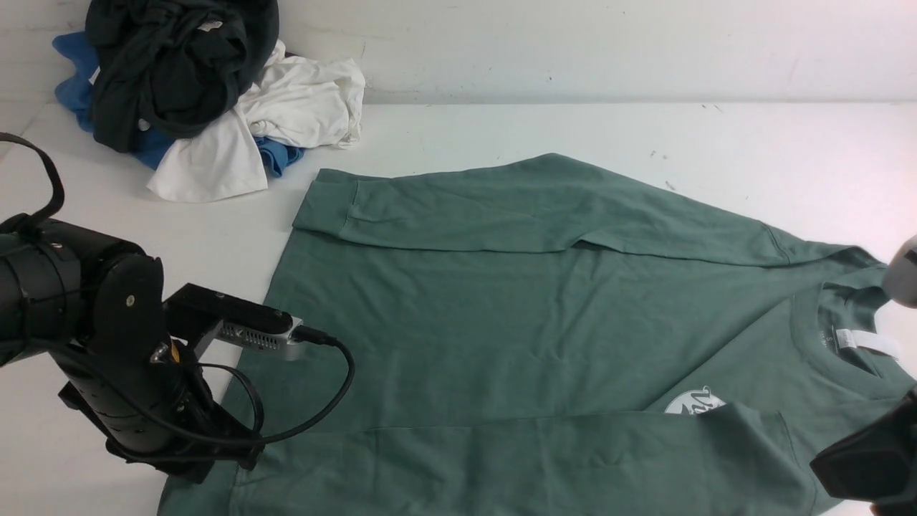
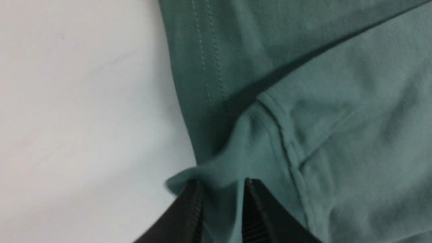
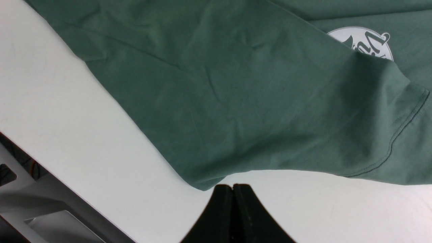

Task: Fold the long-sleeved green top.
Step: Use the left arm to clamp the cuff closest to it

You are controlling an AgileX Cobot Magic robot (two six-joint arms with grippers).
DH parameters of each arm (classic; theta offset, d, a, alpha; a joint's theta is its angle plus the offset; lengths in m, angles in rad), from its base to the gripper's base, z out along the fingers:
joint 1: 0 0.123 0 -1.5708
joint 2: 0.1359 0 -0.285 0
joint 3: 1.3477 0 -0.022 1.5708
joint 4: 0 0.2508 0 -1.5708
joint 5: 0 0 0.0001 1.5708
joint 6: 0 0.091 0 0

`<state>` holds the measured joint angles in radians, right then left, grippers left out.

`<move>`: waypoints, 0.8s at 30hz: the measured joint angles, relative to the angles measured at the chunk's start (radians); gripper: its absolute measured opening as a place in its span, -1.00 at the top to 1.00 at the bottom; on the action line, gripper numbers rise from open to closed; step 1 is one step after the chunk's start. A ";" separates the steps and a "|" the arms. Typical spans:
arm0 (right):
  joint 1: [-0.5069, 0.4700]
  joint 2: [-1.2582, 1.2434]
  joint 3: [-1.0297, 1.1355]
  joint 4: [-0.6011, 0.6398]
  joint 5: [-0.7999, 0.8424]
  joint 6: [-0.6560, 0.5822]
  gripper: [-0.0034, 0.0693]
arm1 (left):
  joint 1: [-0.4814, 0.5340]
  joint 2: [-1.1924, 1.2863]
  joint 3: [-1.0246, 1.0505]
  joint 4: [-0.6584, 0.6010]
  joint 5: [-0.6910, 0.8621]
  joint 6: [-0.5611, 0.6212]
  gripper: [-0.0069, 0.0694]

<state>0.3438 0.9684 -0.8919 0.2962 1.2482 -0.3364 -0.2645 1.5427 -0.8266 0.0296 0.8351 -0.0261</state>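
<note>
The green long-sleeved top (image 1: pixel 501 315) lies flat on the white table, neck to the right and hem to the left. Both sleeves are folded across the body, and the near sleeve partly covers the white chest logo (image 1: pixel 693 403). The white neck tag (image 1: pixel 867 342) shows. My left arm (image 1: pixel 107 344) is at the hem's near corner. In the left wrist view my left gripper (image 2: pixel 222 184) is opening, letting go of a bunched fold of the top (image 2: pixel 337 118) by the ribbed cuff seam. My right gripper (image 3: pixel 233 185) is shut and empty, over bare table just beside the near sleeve's edge (image 3: pixel 236 84).
A pile of dark, white and blue garments (image 1: pixel 193 93) sits at the back left against the wall. My right arm (image 1: pixel 867 466) is at the front right corner. The table's front edge and frame (image 3: pixel 50 189) lie close behind the right gripper.
</note>
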 joint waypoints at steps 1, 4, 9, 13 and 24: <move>0.000 0.000 0.000 0.000 0.000 0.000 0.95 | 0.000 0.005 0.000 0.000 -0.001 0.000 0.30; 0.000 0.000 0.000 0.000 0.000 0.000 0.95 | 0.000 0.028 0.001 0.001 -0.013 0.000 0.09; 0.000 0.000 0.000 0.000 0.000 -0.001 0.95 | 0.000 0.054 0.001 0.002 -0.029 0.000 0.04; 0.000 0.000 0.000 0.000 0.000 -0.001 0.95 | 0.000 0.068 0.001 0.016 -0.029 -0.003 0.09; 0.000 0.000 0.000 0.000 0.000 -0.003 0.95 | 0.000 0.086 0.001 0.165 -0.084 -0.212 -0.03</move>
<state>0.3438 0.9684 -0.8919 0.2962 1.2482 -0.3394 -0.2645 1.6284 -0.8258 0.1946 0.7514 -0.2378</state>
